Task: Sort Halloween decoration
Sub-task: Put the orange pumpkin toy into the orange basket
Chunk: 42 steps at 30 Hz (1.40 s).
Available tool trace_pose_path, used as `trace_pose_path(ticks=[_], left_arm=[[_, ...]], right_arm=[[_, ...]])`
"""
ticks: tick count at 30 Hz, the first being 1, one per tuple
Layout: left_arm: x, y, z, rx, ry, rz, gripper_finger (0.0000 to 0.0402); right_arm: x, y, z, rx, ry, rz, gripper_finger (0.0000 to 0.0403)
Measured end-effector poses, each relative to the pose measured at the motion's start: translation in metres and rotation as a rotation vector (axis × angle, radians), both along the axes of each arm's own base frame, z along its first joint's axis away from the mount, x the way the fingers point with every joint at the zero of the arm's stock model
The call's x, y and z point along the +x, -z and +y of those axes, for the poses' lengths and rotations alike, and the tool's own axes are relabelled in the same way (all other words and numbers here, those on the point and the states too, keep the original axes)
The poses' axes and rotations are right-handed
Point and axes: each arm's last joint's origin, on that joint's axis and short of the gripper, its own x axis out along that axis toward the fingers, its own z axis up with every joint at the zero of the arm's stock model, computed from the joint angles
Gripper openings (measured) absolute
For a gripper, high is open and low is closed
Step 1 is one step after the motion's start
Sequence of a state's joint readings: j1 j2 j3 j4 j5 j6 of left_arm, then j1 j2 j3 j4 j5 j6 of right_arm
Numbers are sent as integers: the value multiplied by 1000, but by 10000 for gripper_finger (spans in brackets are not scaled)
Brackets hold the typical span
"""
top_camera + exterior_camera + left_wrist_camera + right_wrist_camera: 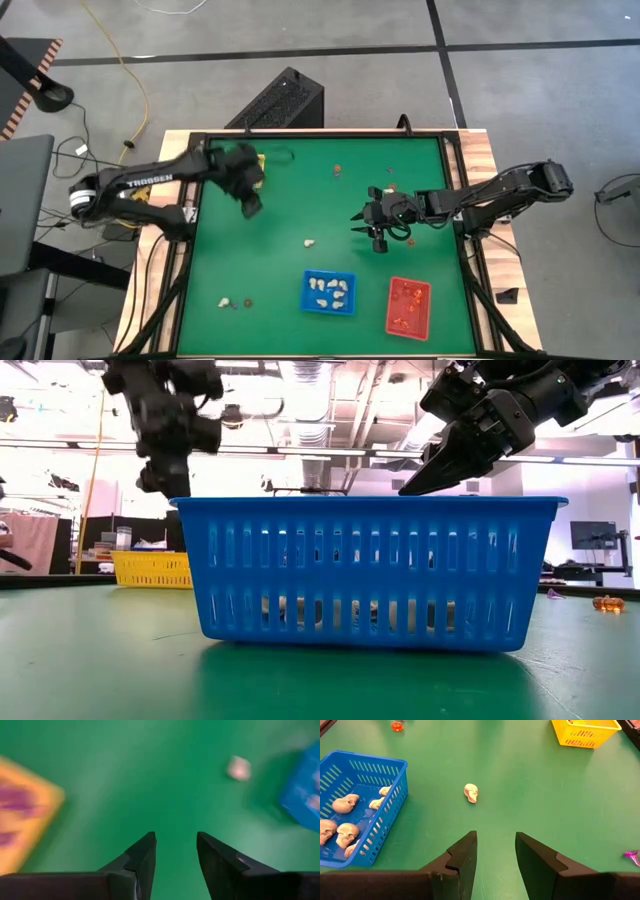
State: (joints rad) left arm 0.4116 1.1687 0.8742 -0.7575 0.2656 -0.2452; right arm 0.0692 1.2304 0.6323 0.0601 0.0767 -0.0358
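While both arms hang above the green table, neither gripper holds anything. The left gripper sits at the far left of the mat, just beside the yellow tray; its fingers stand apart with bare mat between them. The right gripper hovers right of centre, fingers likewise apart and empty.

One cream skull lies loose on the mat between the two grippers. Several more cream skulls lie inside the blue tray at the near edge. Beside it, the red tray holds orange-red trinkets. Further loose pieces lie near the front left corner and toward the far edge.
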Motion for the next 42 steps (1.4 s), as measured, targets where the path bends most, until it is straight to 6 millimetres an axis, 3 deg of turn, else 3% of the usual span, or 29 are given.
trace_pose_path(ticks=[4, 8, 13, 18, 24, 29, 42], left_arm=[[23, -2, -57, -13, 179, -54, 133], [27, -5, -118, -9, 393, -106, 133], [9, 0, -175, -35, 537, -43, 133], [-12, 9, -215, -29, 630, 43, 133], [-25, 28, -237, 79, 575, 156, 133], [-25, 47, -249, 90, 536, 250, 136], [-1, 81, -275, 184, 741, 150, 188]], right_arm=[[0, 0, 0, 0, -1, 0, 164], [0, 0, 0, 1, 0, -2, 164], [1, -1, 0, 6, 3, -12, 164], [2, -4, 0, 11, 4, -44, 164], [2, -4, 0, 12, 4, -53, 164], [2, -4, 0, 19, 8, -53, 164], [2, -4, 0, 20, 9, -53, 164]])
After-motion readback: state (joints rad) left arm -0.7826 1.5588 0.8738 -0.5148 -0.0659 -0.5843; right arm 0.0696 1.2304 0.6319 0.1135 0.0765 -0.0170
